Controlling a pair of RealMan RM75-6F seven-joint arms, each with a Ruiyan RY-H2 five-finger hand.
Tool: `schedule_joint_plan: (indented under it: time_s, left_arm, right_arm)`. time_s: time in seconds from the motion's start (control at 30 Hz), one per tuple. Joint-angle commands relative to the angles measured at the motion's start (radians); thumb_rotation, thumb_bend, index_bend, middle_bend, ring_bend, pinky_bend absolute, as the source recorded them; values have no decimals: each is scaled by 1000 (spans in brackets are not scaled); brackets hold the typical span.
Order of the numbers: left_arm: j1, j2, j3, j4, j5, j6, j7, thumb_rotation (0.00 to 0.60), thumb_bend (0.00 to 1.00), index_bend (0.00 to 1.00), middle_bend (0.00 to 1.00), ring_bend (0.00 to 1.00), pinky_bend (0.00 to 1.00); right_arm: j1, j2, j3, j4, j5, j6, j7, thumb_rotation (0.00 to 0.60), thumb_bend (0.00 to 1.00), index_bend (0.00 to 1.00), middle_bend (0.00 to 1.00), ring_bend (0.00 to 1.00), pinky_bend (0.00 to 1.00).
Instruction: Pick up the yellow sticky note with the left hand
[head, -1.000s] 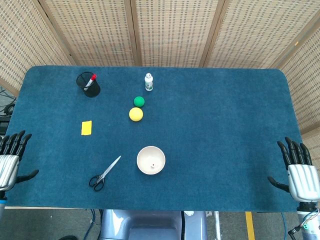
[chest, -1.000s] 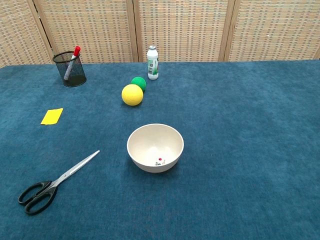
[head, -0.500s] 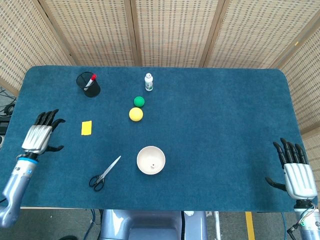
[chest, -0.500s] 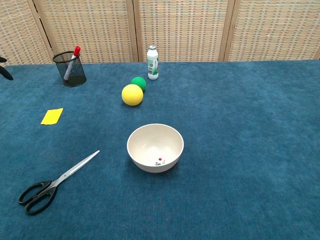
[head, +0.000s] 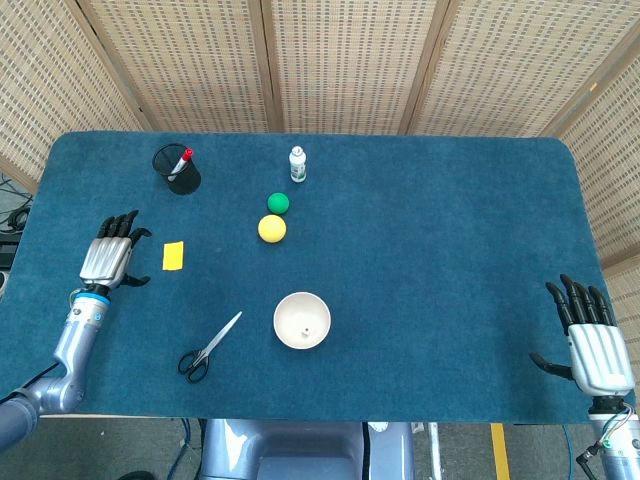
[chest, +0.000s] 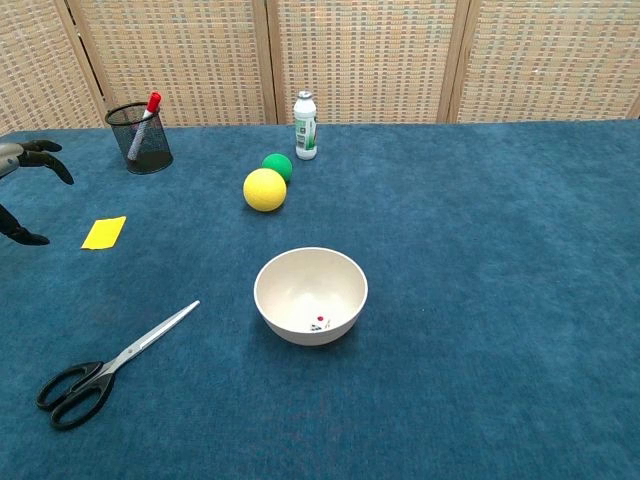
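Observation:
The yellow sticky note (head: 174, 255) (chest: 104, 232) lies flat on the blue table cover, left of centre. My left hand (head: 110, 256) hovers just left of the note with its fingers spread and nothing in it; the chest view shows only its fingertips (chest: 40, 158) at the left edge. My right hand (head: 593, 338) stays at the table's near right corner, fingers apart, holding nothing. It does not show in the chest view.
A black mesh pen cup (head: 177, 169) with a red marker stands behind the note. Scissors (head: 209, 347) lie in front of it. A white bowl (head: 302, 320), a yellow ball (head: 272, 229), a green ball (head: 278, 203) and a small white bottle (head: 297, 164) occupy the middle.
My left hand has travelled from the table's near left edge inward and forward, ending close beside the sticky note. The right hand has barely shifted.

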Motion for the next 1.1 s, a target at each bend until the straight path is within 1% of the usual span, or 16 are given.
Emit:
schedule_joint_plan:
  time_s: [0.03,0.27,0.4,0.47,0.67,1.1]
  left_arm:
    - [-27,-39,2,52,6,-21,-29,600,111,267,0,0,0]
    - [-60,-119,7,164,2,-58,-55,600,112,286,0,0,0]
    - [-66,-141,6,203,1,-57,-65,600,115,297,0,0,0]
    - [-70,-151,4,224,-2,-59,-69,600,123,319,0,0,0]
    - [-79,-166,-1,259,-11,-72,-74,600,127,351,0,0,0]
    - [-100,-208,-10,314,-24,-93,-63,600,122,350,0,0,0]
  right_arm:
    - [0,1,-2,-2,-3,-1,0,600,0,0,0,0,0]
    - [0,2,-3,-6,-3,2,-3,600,0,0,0,0,0]
    - [2,2,-3,-4,0,-3,-2,600,0,0,0,0,0]
    - [3,2,-3,-4,2,-5,-1,600,0,0,0,0,0]
    - [4,2,-3,-3,5,-8,2,600,0,0,0,0,0]
    - [5,3,-2,0,11,-11,9,600,0,0,0,0,0]
